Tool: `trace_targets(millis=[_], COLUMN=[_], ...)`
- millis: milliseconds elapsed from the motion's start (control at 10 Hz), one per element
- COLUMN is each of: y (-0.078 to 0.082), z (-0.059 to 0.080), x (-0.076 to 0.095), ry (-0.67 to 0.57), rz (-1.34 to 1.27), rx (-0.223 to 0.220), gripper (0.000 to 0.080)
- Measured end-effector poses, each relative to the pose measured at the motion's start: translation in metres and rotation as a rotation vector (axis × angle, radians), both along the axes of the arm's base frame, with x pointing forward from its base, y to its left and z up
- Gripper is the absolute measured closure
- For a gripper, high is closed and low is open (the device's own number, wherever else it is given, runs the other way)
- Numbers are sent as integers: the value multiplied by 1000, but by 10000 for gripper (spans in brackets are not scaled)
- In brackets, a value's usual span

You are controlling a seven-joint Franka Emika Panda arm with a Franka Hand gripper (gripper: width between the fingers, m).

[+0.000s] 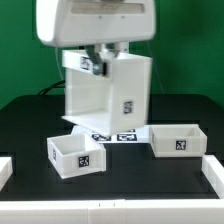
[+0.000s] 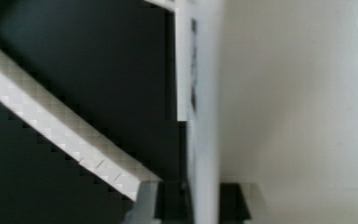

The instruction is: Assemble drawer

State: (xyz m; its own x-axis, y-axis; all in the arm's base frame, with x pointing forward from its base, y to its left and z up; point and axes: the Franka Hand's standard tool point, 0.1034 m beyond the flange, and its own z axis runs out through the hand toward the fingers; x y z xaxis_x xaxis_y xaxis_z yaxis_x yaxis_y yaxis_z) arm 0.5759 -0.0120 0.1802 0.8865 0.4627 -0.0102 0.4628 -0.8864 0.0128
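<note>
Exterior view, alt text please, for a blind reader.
A robot gripper grips the top of a tall white box over a black table. In front sit a drawer at the exterior view's left and a second drawer at its right.

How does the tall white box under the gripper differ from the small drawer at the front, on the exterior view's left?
The tall box is much larger and higher than the low drawer. The box has one wall between the fingers of the gripper, while the drawer sits free on the table. The drawer's open top faces up. Both are white with a black-and-white tag.
</note>
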Motion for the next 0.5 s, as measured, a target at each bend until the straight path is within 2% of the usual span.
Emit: trace_targets(millis=[100, 200, 300, 500], y=[17, 20, 14, 18], z=[-5, -8, -10, -11], x=[13, 23, 28, 26], ry=[-15, -38, -73, -65], rz=[-109, -142, -214, -357], rx=[6, 23, 63, 69], gripper=[764, 764, 764, 764])
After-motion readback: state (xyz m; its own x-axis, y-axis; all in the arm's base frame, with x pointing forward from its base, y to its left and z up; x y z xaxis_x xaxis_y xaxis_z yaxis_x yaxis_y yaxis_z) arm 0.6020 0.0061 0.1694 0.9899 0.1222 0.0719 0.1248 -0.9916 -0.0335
